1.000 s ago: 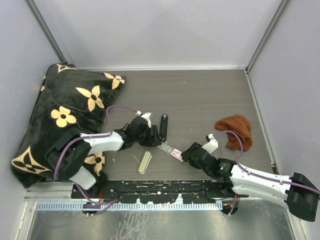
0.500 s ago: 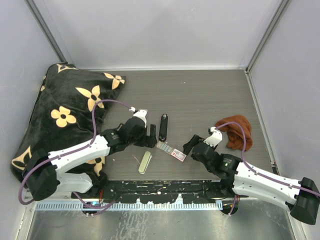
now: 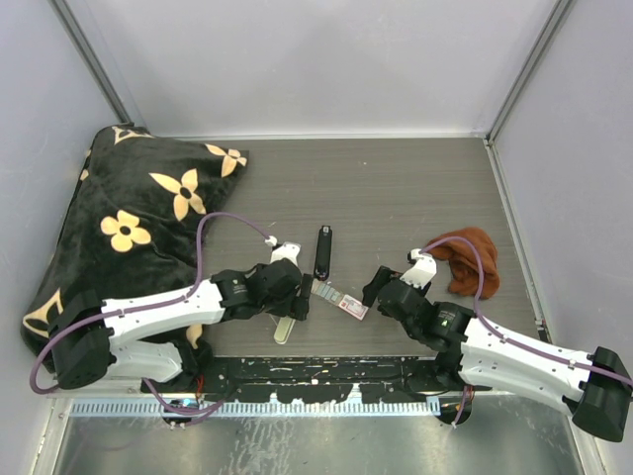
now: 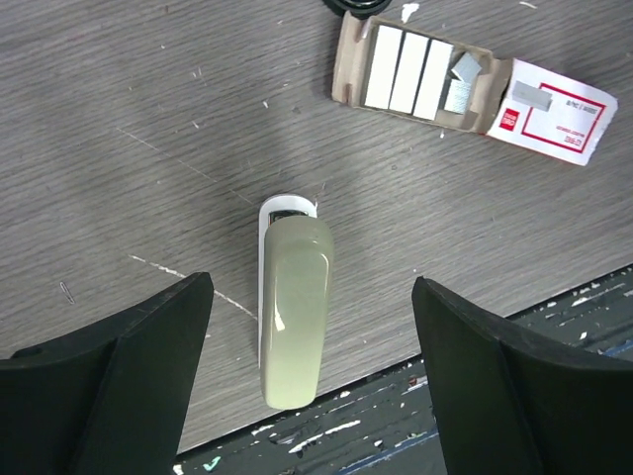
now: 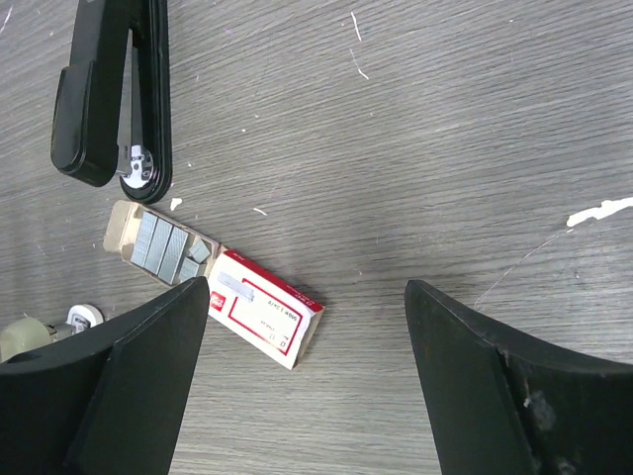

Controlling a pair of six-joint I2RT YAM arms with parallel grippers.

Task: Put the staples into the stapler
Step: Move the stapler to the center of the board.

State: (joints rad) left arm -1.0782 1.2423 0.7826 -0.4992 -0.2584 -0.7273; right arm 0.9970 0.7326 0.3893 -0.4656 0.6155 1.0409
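Both open and empty. Left end effector (image 4: 312, 287) has its jaws spread wide, hanging straight over the cream-green oblong (image 4: 294, 312), which lies flat close to the near edge of the desk (image 3: 396, 188), left of centre. The fingers straddle it without touching. I read that as lined up for the oblong, not for the staples.

Right end effector (image 5: 307, 287) is also spread wide, holding nothing. It hangs above the red-and-white sleeve (image 5: 262, 312), with bare desk under most of the gap.

The staples (image 4: 407, 69) sit in the cardboard tray (image 4: 346, 59), which is slid out of the sleeve, so the silvery strips lie exposed from above. There are three neat strips side by side and a couple of loose short pieces at the sleeve end. That's why the box is open: I'd guess a strip has to be pinched off from above.

The black stapler (image 5: 109, 89) lies about mid-desk, long axis running from near edge to far edge, its near end just beside the tray. It isn't gripped. I can't tell from here whether the magazine is open. Staples and stapler are close together, so the carry should be short. Nothing is loaded yet as far as I can see.

The brown cloth (image 3: 465, 259) sits toward the right edge and the flower-print cushion (image 3: 129, 218) covers the left edge, both out of the working zone.

Risk, in my view: the strips are thin and packed tight, so it's easy to drag the whole tray.
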